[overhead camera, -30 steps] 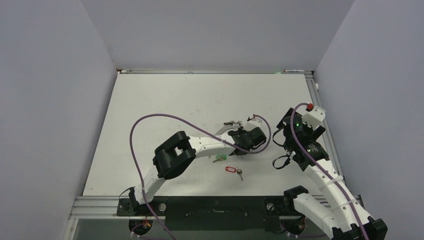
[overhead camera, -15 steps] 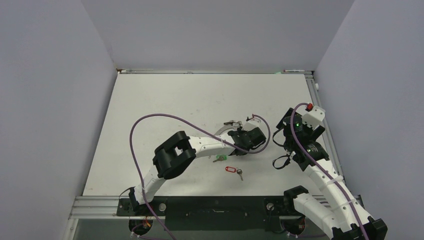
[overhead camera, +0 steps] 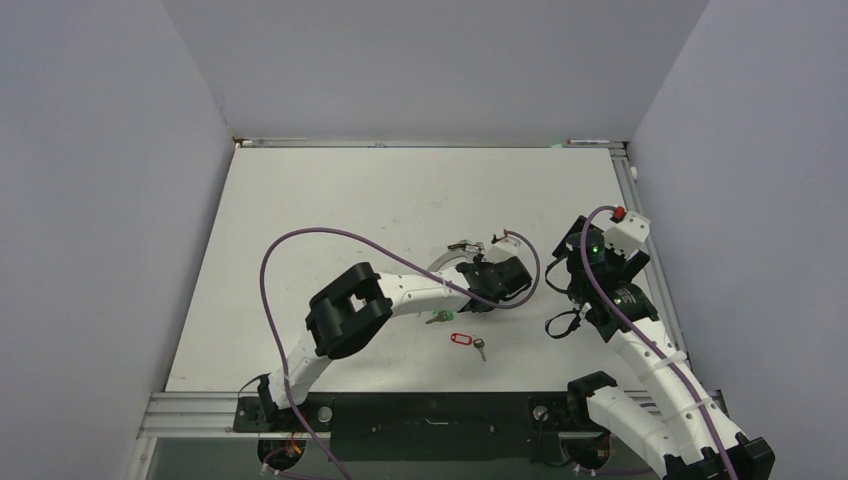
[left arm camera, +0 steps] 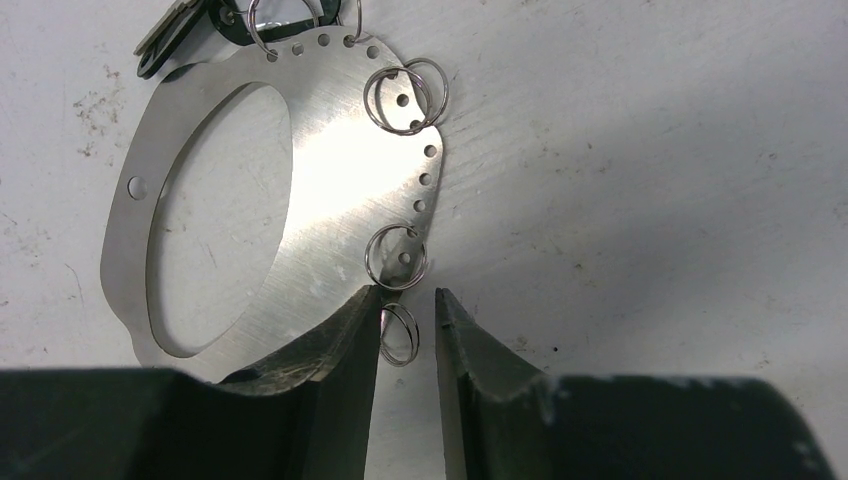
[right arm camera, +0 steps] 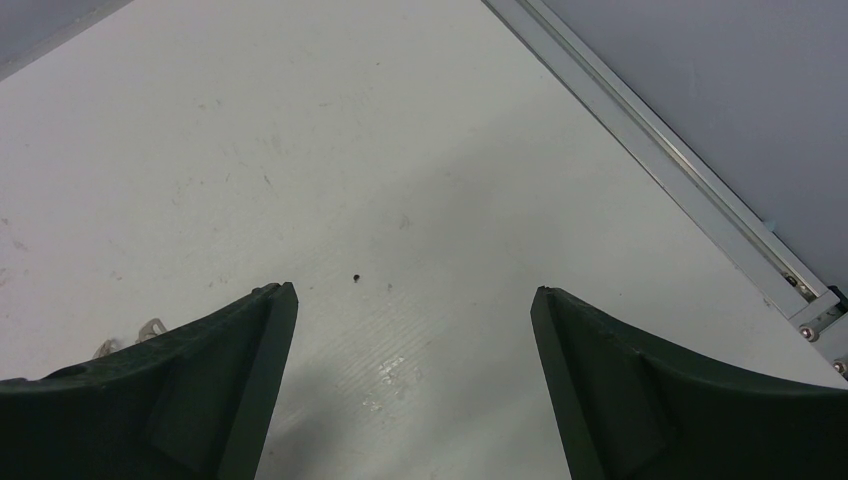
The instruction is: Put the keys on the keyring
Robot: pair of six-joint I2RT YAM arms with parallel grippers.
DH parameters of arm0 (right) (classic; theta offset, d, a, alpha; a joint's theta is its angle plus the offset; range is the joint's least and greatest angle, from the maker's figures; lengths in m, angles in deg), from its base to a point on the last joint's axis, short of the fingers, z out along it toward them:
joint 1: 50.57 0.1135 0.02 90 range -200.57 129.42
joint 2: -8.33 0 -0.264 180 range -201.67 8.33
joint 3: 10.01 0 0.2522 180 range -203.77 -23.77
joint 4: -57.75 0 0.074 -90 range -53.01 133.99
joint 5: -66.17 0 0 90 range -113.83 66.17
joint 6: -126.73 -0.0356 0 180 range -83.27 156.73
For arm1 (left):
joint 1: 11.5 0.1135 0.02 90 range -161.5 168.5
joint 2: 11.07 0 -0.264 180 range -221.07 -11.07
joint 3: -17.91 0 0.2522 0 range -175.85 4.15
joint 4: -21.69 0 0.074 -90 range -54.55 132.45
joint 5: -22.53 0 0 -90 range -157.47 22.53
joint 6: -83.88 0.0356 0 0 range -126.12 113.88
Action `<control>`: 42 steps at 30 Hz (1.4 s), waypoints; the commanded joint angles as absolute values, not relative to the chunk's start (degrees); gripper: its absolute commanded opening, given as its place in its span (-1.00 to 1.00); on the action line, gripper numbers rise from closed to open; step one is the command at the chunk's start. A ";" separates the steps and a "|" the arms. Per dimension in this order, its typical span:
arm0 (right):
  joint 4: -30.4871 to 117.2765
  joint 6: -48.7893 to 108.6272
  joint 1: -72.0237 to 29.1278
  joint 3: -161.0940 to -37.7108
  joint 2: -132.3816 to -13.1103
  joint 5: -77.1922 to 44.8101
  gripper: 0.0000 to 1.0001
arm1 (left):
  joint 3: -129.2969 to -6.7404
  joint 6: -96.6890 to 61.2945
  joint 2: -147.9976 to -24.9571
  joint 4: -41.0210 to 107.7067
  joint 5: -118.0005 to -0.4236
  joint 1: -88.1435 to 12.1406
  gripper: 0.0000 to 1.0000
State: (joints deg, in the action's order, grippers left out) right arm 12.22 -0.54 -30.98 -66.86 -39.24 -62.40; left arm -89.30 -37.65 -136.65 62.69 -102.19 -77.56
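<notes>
The keyring (left arm camera: 330, 190) is a flat silvery plate with a large oval cut-out and a row of holes that carry small split rings. It lies at mid-table (overhead camera: 447, 260) in the top view. My left gripper (left arm camera: 408, 310) sits low at the plate's edge. Its jaws stand narrowly apart around one small split ring (left arm camera: 400, 334), with a gap on the right side. A key with a green tag (overhead camera: 438, 317) and a key with a red tag (overhead camera: 461, 339) lie loose on the table, nearer the bases. My right gripper (right arm camera: 412, 290) hangs wide open over bare table.
A dark key bunch (left arm camera: 175, 35) hangs from the plate's far end. The table's metal rail (right arm camera: 690, 170) runs close past the right gripper. A purple cable (overhead camera: 300, 240) arcs above the left arm. Grey walls enclose the table on three sides.
</notes>
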 commanded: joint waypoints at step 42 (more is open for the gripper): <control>14.38 0.68 -30.63 -68.35 -39.32 -62.26 0.83 | -90.56 -36.18 -133.07 66.14 -102.65 -78.89 -0.45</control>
